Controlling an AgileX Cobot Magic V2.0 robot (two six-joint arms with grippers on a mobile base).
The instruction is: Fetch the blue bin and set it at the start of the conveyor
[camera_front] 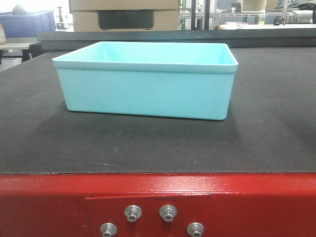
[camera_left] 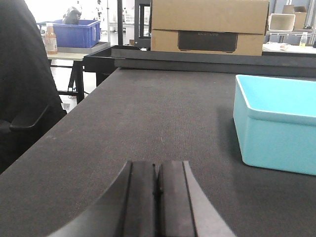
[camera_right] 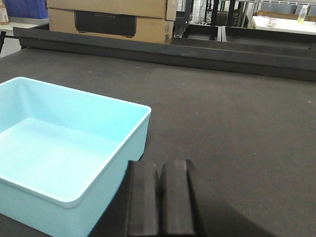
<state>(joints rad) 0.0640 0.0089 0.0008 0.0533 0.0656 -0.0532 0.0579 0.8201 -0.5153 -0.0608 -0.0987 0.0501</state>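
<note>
With the blue bin (camera_front: 148,94) sitting on the conveyor start (camera_front: 158,148), left hand (camera_left: 157,192) and right hand (camera_right: 159,197) flank it, each pressed together, gripping nothing.

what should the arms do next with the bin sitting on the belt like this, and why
Probably just draw both arms back. The blue bin sits flat and empty on the black belt just behind the red frame, and the left gripper and right gripper are shut, each beside it and holding nothing.
</note>
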